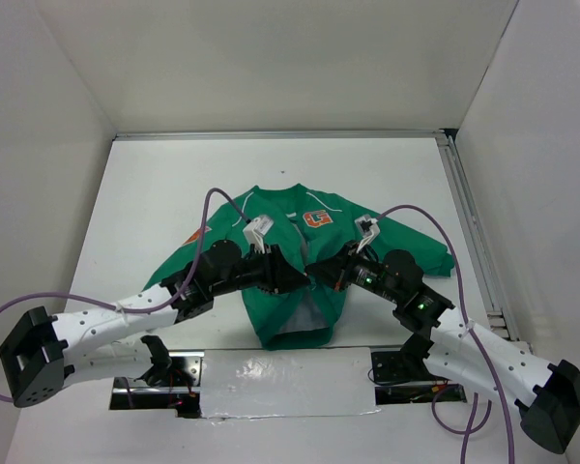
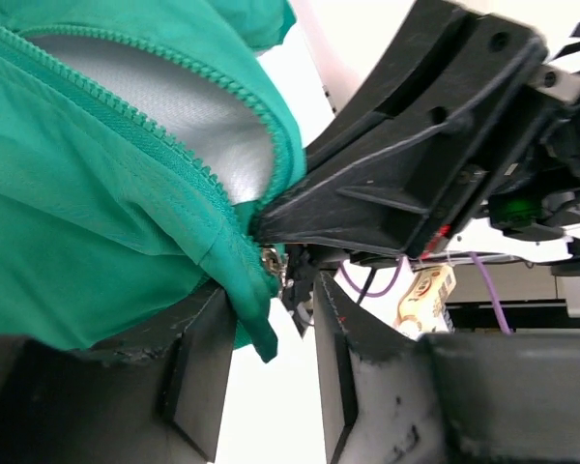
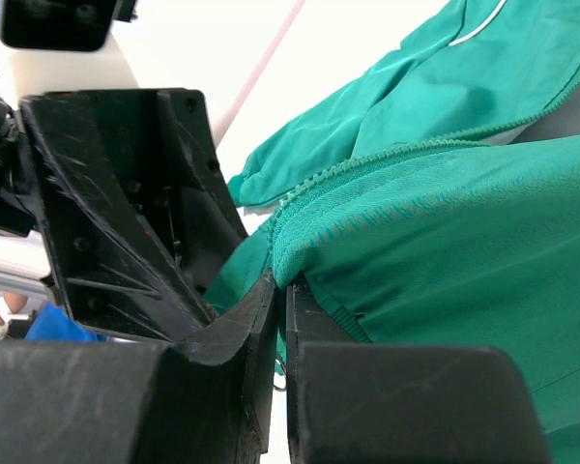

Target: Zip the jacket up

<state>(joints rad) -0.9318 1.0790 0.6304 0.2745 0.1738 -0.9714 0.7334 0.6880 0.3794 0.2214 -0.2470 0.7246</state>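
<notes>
The jacket (image 1: 271, 314) lies spread on the table (image 1: 155, 184) at the centre of the top view, hem nearest the arms, probably so both can meet over its open front. Only the wrist views show the grips. The right gripper (image 3: 282, 290) is pinched shut on a front edge by the zipper (image 3: 367, 159), likely anchoring it, while the left gripper (image 2: 271, 300) stands parted around a hanging bottom corner, clamping nothing, beside a small metal zipper part (image 2: 270, 259).
</notes>
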